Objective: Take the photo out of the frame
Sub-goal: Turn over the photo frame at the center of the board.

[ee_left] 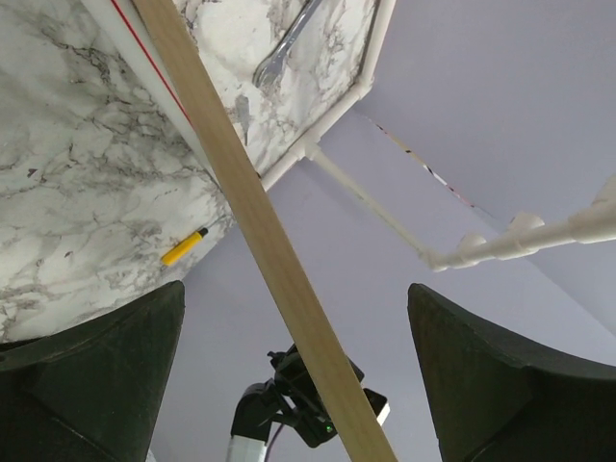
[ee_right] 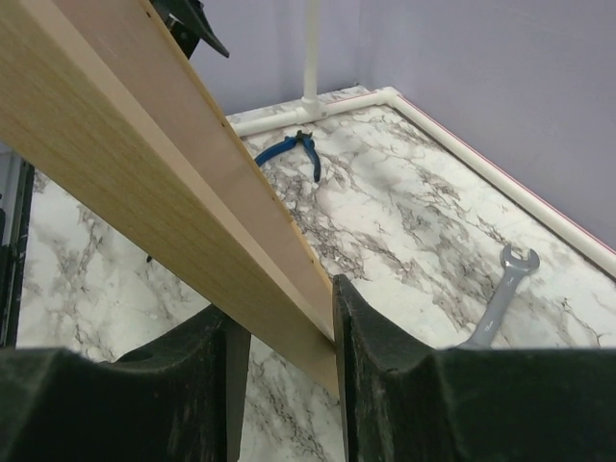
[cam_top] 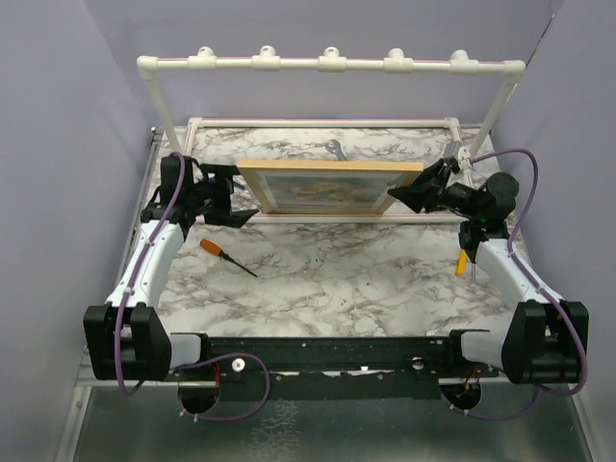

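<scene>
Top view, centre: photo (cam_top: pixel 322 195) in frame (cam_top: pixel 330 173) too blurred to read, only yellowish smudges. Wrench (cam_top: pixel 335 148) lower end hidden behind frame's upper edge. Right wrist view: frame cut off upper left. Wrench handle end hidden behind a finger (ee_right: pixel 462 395) of right gripper (ee_right: pixel 287 318), lower right.

Left pincer (ee_left: pixel 296 285) spread wide. Frame (ee_left: pixel 260 221), light-wood edge, runs diagonally between the fingers, touching neither. Marble counter (ee_left: pixel 77 173) upper left carries wrench (ee_left: pixel 285 53) and small yellow item (ee_left: pixel 183 247).

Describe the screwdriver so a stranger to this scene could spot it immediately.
Start at the marble table. Nearer the bases than the frame, beside the left arm, lies the screwdriver. It alone has an orange handle and thin dark shaft.
</scene>
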